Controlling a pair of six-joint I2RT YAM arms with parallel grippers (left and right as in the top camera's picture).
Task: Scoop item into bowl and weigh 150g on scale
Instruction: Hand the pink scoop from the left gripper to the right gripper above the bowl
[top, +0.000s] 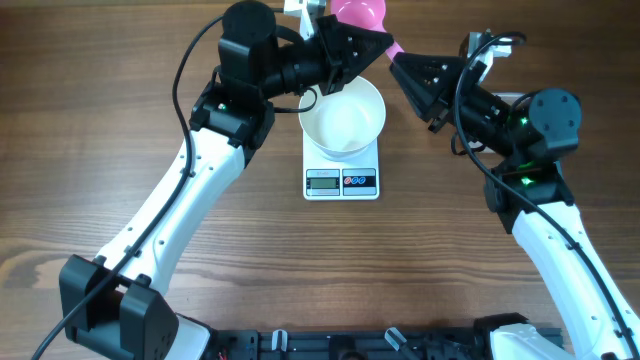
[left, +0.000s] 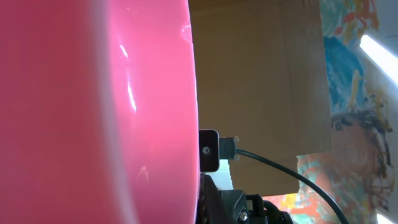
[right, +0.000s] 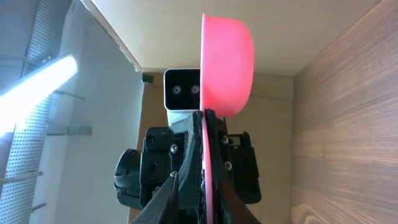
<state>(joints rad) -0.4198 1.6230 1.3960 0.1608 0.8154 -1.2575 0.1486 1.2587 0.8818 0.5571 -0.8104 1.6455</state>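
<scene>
The white bowl (top: 343, 117) stands on the white scale (top: 342, 182) at mid-table, and I see nothing in it. Above the bowl's far rim my left gripper (top: 352, 47) is shut on a pink scoop (top: 362, 12), which is tilted on edge. The scoop's cup (left: 93, 112) fills the left wrist view. My right gripper (top: 401, 68) reaches in from the right. Its fingers straddle the scoop's thin handle (right: 204, 155), and a gap shows beside the handle, so the right gripper (right: 199, 186) is open. The item is out of view.
The wooden table (top: 100, 120) spreads around the scale. A brown cardboard wall (left: 261, 93) stands behind the table's far edge. The two arms converge closely over the bowl's back rim.
</scene>
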